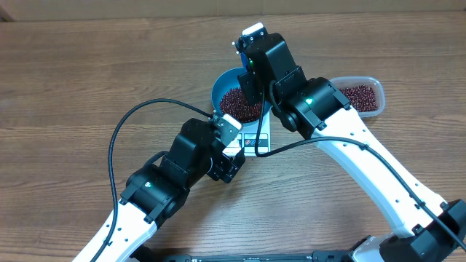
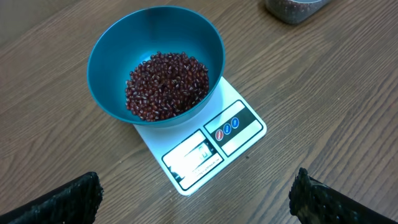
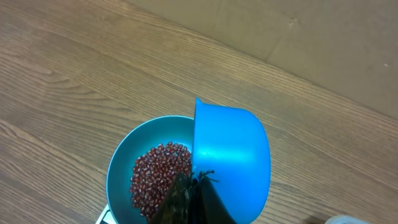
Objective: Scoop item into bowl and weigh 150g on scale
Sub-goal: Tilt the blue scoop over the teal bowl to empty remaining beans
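Observation:
The blue bowl point(image 2: 106, 68) stands on the white scale point(image 2: 239, 127), holding a heap of dark red beans point(image 2: 165, 84). My right gripper point(image 3: 196, 182) is shut on a small blue scoop point(image 3: 231, 152), which hangs tipped on its side over the bowl's point(image 3: 119, 165) right half, above the beans point(image 3: 155, 177). No beans show in the scoop from this side. My left gripper point(image 2: 199, 205) stands open just in front of the scale's near corner, well above the wood, with nothing between its fingers point(image 2: 68, 200). From overhead, the right arm covers only the right part of the bowl point(image 1: 220, 84).
A clear plastic tub point(image 1: 362, 96) with more beans sits right of the bowl, also at the top edge of the left wrist view as the tub point(image 2: 292, 7). The left arm point(image 1: 207, 156) lies just in front of the scale point(image 1: 256, 138). Bare wooden table point(image 1: 87, 80) surrounds them.

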### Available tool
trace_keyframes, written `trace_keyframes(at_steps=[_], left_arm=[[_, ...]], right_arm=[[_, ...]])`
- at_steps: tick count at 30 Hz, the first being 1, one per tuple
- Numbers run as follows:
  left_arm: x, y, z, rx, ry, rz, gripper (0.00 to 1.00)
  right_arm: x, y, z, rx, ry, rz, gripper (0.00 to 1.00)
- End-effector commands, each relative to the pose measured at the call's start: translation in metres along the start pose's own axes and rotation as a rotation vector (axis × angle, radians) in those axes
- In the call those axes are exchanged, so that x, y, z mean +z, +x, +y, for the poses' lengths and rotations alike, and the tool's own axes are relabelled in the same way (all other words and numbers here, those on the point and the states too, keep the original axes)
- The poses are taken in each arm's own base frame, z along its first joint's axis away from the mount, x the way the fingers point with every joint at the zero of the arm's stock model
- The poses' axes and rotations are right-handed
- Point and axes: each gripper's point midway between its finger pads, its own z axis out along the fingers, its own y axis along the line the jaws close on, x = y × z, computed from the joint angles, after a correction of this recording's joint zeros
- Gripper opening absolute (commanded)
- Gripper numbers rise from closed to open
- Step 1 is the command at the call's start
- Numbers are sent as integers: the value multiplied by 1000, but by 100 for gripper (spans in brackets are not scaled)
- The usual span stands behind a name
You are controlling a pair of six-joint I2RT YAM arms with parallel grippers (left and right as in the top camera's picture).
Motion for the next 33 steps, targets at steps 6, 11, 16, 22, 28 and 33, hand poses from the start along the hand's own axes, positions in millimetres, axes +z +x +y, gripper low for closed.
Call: trace_keyframes(at_steps=[6, 11, 16, 22, 28, 33], left_arm=[[1, 2, 1, -6, -5, 5, 100], [1, 2, 1, -6, -5, 5, 100], [1, 2, 1, -6, -5, 5, 100], [1, 2, 1, -6, -5, 5, 100], [1, 2, 1, -6, -5, 5, 99], [1, 2, 1, -6, -5, 5, 100]], right_arm=[[-7, -16, -1, 76, 8, -52, 4], [-7, -20, -2, 110, 7, -70, 4], [-7, -25, -2, 113, 5, -87, 4], [-6, -15, -2, 104, 9, -50, 4], [-6, -11, -2, 99, 12, -30, 4], [-5, -8, -7, 70, 17, -17, 4]])
